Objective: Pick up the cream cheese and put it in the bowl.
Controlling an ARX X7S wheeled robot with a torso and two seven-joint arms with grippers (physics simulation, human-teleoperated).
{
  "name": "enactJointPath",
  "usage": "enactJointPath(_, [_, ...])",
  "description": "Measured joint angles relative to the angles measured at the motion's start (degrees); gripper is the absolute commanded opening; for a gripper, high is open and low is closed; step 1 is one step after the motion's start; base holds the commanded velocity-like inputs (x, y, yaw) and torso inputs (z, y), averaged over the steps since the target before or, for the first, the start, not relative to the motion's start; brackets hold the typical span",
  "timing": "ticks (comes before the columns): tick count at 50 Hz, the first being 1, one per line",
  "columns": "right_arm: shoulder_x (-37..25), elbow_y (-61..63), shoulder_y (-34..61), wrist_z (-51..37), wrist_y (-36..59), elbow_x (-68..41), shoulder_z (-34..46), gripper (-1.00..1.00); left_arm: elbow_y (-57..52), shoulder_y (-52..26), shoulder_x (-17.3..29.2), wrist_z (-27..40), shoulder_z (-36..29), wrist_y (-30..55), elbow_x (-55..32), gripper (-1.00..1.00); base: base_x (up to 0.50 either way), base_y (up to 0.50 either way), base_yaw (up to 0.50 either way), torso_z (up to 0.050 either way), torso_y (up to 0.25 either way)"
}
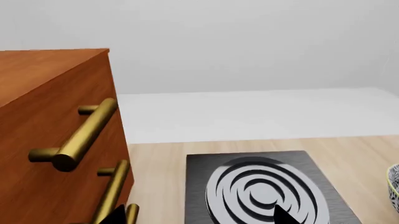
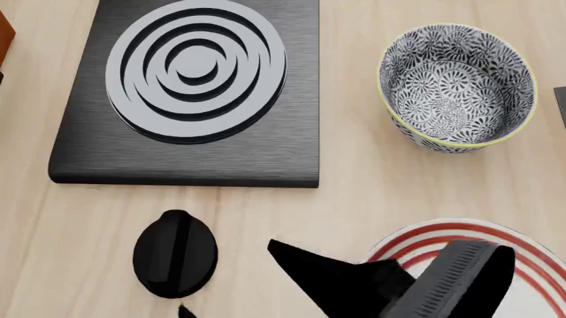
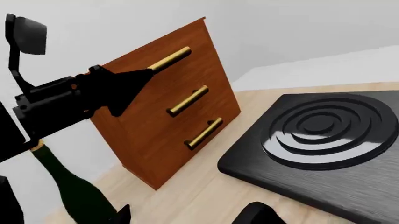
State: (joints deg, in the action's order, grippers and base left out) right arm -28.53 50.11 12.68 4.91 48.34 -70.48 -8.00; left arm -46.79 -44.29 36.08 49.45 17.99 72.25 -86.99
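The cream cheese is not in view in any frame. The bowl (image 2: 457, 86), white with a dense dark floral pattern and a yellowish rim, stands empty on the wooden table right of the burner; its edge also shows in the left wrist view (image 1: 394, 186). My right gripper (image 2: 380, 258) is low at the near edge, beside the red-ringed plate, jaws apart and empty. My left gripper (image 1: 199, 219) is open and empty, its fingertips (image 1: 283, 215) short of the burner on the near left, close to the cabinet; its arm shows in the right wrist view (image 3: 74, 100).
A black burner plate with grey rings (image 2: 196, 73) lies at the far left. A black knob (image 2: 174, 253) sits in front of it. A wooden cabinet with brass handles (image 3: 168, 116) and a green bottle (image 3: 72, 191) stand left. The red-ringed plate (image 2: 531, 265) is near right. A dark sliver (image 2: 561, 106) shows at the right edge.
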Motion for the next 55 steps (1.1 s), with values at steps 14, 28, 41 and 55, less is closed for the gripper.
enactJointPath(14, [-1.1, -3.3, 1.5, 10.6, 1.5, 0.4, 5.6, 1.00, 0.1, -0.7, 0.6, -0.4, -1.1, 0.8, 0.4, 1.00, 0.00, 0.00, 0.00, 0.000, 0.000])
enactJointPath(28, [-0.7, -3.6, 2.0, 17.8, 1.1, 11.0, 15.1, 1.00, 0.2, 0.9, 0.2, -4.1, -2.3, -0.1, 5.2, 1.00, 0.00, 0.00, 0.00, 0.000, 0.000])
enactJointPath(41, [-1.0, -2.2, 1.3, 19.6, 0.0, 22.6, 24.1, 1.00, -1.1, 3.4, 0.6, -7.1, -2.1, -1.7, 8.6, 1.00, 0.00, 0.00, 0.00, 0.000, 0.000])
enactJointPath(55, [-2.0, 1.5, 2.8, 16.7, 2.5, 26.3, 26.8, 1.00, -1.6, 5.9, 1.0, -10.0, -2.0, -3.5, 12.1, 1.00, 0.00, 0.00, 0.00, 0.000, 0.000])
